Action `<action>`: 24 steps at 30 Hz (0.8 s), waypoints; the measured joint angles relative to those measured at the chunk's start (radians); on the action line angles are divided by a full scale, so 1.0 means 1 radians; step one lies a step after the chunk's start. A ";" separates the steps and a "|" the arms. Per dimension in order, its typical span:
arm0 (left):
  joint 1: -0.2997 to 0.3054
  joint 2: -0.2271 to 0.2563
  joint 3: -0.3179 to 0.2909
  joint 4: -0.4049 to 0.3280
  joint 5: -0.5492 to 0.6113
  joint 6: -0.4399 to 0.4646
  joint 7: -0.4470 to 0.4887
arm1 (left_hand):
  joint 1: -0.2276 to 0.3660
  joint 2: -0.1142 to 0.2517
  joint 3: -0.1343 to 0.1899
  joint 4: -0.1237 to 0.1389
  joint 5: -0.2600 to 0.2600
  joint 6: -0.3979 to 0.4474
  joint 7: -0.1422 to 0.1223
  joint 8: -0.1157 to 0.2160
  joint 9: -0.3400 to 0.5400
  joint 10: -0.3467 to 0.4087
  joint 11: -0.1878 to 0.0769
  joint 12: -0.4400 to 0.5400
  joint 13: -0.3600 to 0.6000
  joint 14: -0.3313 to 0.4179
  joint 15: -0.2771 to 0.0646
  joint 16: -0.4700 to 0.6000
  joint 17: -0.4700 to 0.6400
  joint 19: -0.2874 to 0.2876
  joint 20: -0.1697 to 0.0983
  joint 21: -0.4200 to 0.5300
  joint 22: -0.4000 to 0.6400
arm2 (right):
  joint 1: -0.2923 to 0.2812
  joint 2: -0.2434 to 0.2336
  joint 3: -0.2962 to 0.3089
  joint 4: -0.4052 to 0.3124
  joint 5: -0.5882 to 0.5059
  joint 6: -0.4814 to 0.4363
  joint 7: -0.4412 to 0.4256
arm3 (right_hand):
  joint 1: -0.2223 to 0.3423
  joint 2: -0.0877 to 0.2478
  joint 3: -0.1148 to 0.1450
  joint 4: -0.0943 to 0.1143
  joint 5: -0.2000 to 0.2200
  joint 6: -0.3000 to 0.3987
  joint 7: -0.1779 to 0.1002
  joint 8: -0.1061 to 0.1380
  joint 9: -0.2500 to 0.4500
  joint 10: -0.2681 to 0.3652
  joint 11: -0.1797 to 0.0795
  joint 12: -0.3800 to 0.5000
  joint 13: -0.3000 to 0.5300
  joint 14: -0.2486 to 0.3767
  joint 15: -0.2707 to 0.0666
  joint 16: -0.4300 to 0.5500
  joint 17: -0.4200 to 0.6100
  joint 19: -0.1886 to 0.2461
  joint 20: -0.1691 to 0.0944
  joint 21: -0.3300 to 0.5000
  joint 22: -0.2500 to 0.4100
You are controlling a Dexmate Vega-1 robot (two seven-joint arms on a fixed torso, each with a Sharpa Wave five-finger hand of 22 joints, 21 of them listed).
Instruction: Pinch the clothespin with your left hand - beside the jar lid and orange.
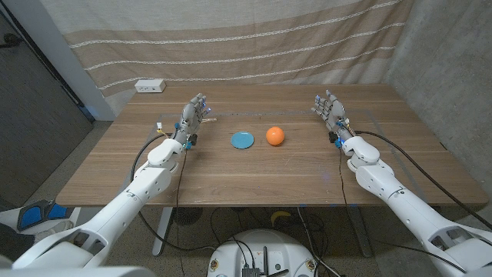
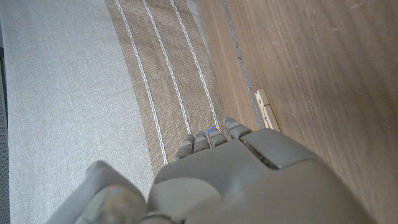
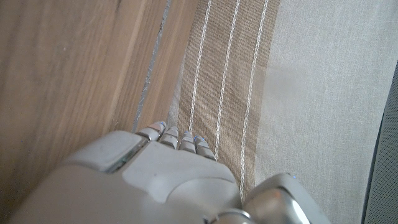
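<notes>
A small wooden clothespin lies on the table, just right of my left hand; in the left wrist view the clothespin sits right beside the fingertips. My left hand stands upright with fingers apart and holds nothing. A blue jar lid and an orange lie near the table's middle, to the right of the clothespin. At the far right, my right hand stands open and empty; its palm shows in the right wrist view.
A white box sits at the table's back left corner. A striped curtain hangs behind the table. Cables run along both forearms.
</notes>
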 measured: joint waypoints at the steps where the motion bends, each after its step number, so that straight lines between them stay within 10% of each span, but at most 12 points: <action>1: 0.000 0.000 0.000 0.000 0.000 -0.004 -0.002 | 0.000 0.000 0.002 -0.006 0.000 0.005 -0.005 0.000 0.000 0.006 0.003 0.000 0.000 0.006 0.003 0.006 -0.001 0.008 0.001 0.000 0.000 | 0.002 0.003 0.000 0.006 0.000 0.000 0.000 | 0.000 0.000 0.002 -0.002 0.000 0.000 0.000 0.000 0.000 0.003 -0.003 0.000 0.000 0.000 0.000 0.000 -0.001 0.004 0.004 0.000 0.000; 24: -0.032 0.008 0.009 0.013 0.141 -0.053 0.119 | 0.025 0.004 0.003 -0.106 -0.013 0.107 -0.031 0.015 0.005 0.114 0.013 0.023 0.004 0.174 0.056 0.017 0.002 0.139 0.111 0.000 0.009 | 0.055 0.083 0.001 0.160 0.002 0.082 0.012 | 0.032 0.016 0.025 -0.048 -0.005 0.061 0.021 0.014 0.000 0.077 0.027 0.007 -0.003 0.082 0.060 0.014 -0.035 0.043 0.069 -0.016 0.001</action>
